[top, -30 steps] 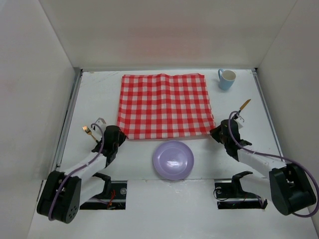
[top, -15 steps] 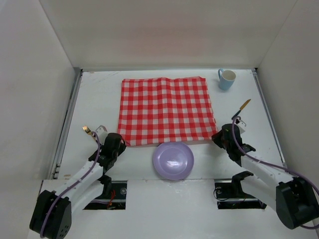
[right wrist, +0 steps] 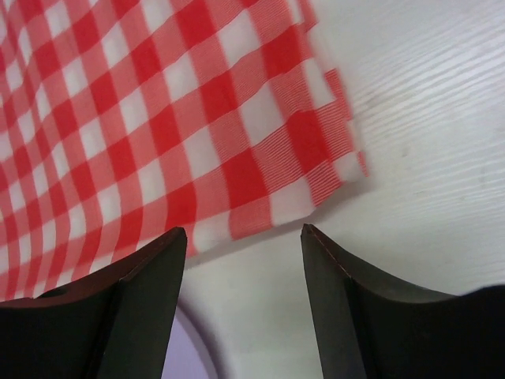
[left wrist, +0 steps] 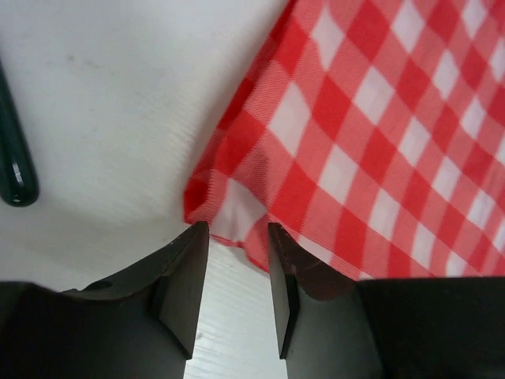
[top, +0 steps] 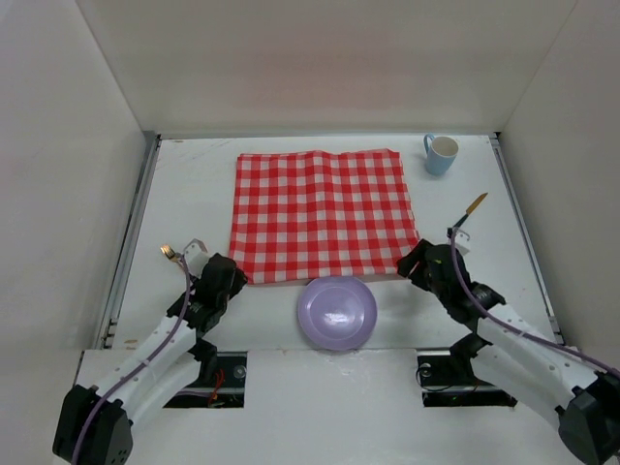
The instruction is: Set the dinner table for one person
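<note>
- White wall panels (top: 320,58) close the scene on the left, far and right sides; they are plain and matte.
- The bench (top: 194,184) is a flat matte-white top that fills the floor of this enclosure, from the arm bases at the near edge to the far wall.
- A red-and-white checked cloth (top: 323,213) lies flat on the middle of the bench, toward the far side.
- The left claw (left wrist: 238,237) sits low at the cloth's near-left corner. Its jaws are parted by a narrow gap and grip nothing, with the cloth's edge just at their tips.
- The right claw (right wrist: 243,237) sits at the near-right corner, its jaws spread wide and empty, the cloth just beyond them.
- A lilac plate (top: 336,312) rests just near of the cloth's near edge, between the two claws.
- A pale blue mug (top: 440,154) stands upright at the far right, just beside the cloth.
- A slim gold-coloured utensil (top: 474,205) lies right of the cloth.
- A gold fork (top: 169,252) lies left of the left claw.
</note>
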Controlling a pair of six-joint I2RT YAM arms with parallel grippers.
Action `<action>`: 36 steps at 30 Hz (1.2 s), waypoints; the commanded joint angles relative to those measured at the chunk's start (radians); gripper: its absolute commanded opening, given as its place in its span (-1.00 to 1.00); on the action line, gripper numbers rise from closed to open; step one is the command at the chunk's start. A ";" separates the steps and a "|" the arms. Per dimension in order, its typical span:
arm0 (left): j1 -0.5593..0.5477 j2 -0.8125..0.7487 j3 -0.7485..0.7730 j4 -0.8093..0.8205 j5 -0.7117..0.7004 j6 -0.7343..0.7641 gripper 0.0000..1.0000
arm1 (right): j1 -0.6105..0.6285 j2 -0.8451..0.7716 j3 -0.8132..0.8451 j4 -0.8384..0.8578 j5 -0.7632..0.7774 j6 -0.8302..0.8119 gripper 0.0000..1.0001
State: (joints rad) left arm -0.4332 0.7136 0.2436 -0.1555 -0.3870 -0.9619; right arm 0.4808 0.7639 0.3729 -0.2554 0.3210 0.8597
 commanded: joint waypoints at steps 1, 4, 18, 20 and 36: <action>-0.041 -0.013 0.085 -0.021 -0.030 0.032 -0.33 | 0.113 0.040 0.072 -0.067 -0.049 -0.042 0.30; -0.103 0.004 0.131 -0.010 -0.073 0.046 -0.32 | 0.251 0.113 0.096 -0.062 -0.121 -0.056 0.28; -0.163 0.219 0.203 0.300 -0.043 0.112 -0.23 | 0.475 0.431 0.167 0.061 -0.290 -0.066 -0.80; -0.152 0.245 0.227 0.327 -0.029 0.129 -0.22 | 0.518 0.414 0.201 0.012 -0.325 -0.103 -0.82; 0.006 0.305 0.203 0.485 0.011 0.140 -0.20 | 0.341 0.500 0.517 0.201 -0.338 -0.199 -0.83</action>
State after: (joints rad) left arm -0.4530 1.0477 0.4717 0.2775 -0.3744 -0.8310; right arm 0.9306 1.1870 0.8314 -0.2123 -0.0410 0.6666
